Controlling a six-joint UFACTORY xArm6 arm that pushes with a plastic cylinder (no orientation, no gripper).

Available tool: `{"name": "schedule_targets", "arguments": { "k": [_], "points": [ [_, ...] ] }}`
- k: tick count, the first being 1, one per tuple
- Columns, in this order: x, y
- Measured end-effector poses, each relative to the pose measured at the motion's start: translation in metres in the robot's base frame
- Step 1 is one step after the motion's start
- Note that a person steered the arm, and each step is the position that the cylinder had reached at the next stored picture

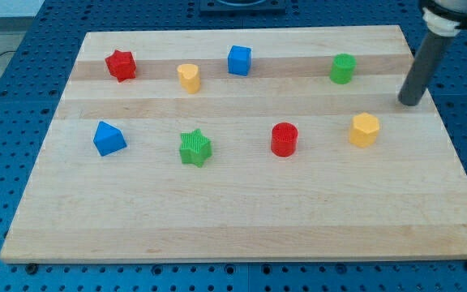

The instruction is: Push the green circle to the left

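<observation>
The green circle (342, 68) stands upright near the view's top right of the wooden board (242, 219). My tip (410, 103) rests on the board to the right of the green circle and a little lower, with a clear gap between them. The rod rises from the tip toward the view's top right corner.
A yellow hexagon (365, 129) lies just below-left of my tip. A red circle (284, 139), a green star (194, 148) and a blue block (109, 138) form the lower row. A red star (121, 65), a yellow heart (189, 77) and a blue cube (239, 60) form the upper row.
</observation>
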State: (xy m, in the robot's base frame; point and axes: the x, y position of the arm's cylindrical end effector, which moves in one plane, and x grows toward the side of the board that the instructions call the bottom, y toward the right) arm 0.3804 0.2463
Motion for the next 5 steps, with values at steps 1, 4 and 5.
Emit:
{"name": "schedule_targets", "arguments": {
  "k": [1, 4, 5],
  "points": [
    [-0.029, -0.035],
    [-0.072, -0.092],
    [-0.107, -0.047]
  ]
}}
